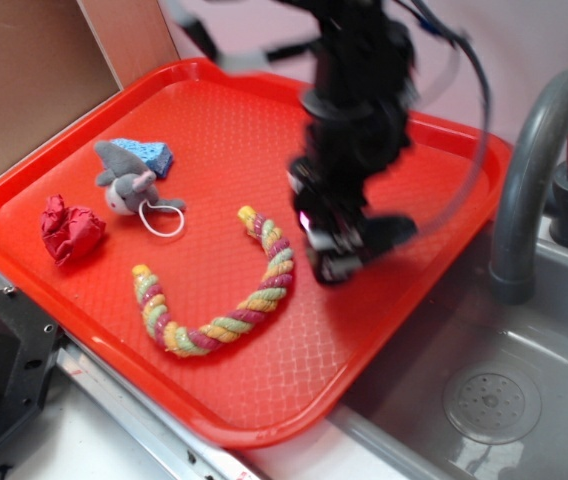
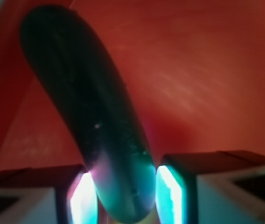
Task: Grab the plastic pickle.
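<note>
The plastic pickle [image 2: 100, 126] fills the wrist view: a dark green, glossy cylinder running from the upper left down between my fingers. My gripper [image 2: 125, 193] is shut on its lower rounded end, with the lit pads [image 2: 172, 193] pressed on either side. In the exterior view the gripper [image 1: 329, 258] hangs low over the right half of the red tray [image 1: 264, 400]. It is motion-blurred there, and I cannot tell the pickle apart from the black arm.
On the tray lie a multicoloured rope toy [image 1: 226, 300], a crumpled red cloth [image 1: 69, 228], a grey plush mouse [image 1: 124, 185] and a blue sponge [image 1: 146, 155]. A grey faucet [image 1: 534, 170] and sink [image 1: 484, 400] are to the right. A brown board [image 1: 24, 80] stands at the back left.
</note>
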You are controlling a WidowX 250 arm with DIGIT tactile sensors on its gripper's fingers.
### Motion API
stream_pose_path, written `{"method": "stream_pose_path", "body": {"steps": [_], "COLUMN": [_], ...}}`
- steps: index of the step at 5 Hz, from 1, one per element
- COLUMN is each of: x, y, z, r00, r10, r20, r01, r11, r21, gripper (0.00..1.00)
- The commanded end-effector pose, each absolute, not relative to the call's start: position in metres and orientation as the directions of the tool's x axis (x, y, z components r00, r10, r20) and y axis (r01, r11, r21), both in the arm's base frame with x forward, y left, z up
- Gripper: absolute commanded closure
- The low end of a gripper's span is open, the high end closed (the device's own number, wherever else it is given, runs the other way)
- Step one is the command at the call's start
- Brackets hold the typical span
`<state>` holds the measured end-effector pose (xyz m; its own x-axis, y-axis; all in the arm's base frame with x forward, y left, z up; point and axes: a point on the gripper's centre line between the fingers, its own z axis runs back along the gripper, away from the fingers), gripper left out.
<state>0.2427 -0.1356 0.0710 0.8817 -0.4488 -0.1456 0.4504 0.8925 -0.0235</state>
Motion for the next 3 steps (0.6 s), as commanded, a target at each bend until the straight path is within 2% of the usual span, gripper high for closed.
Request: {"method": "stream_pose_path", "body": {"steps": [1,2,3], "x": [0.208,0.183,0.167], "y": [-0.08,-0.063,-0.054], "z": [0.182,0.21,0.22], "r00": [0.986,0.98,0.968], "r10": [-0.116,-0.007,0.117], "r20": [0.122,0.2,0.221], "r01": [0.125,0.025,-0.096], "r11": [0.99,0.996,0.99], "r21": [-0.07,-0.087,-0.103], "gripper": [1.0,1.0,1.0]}}
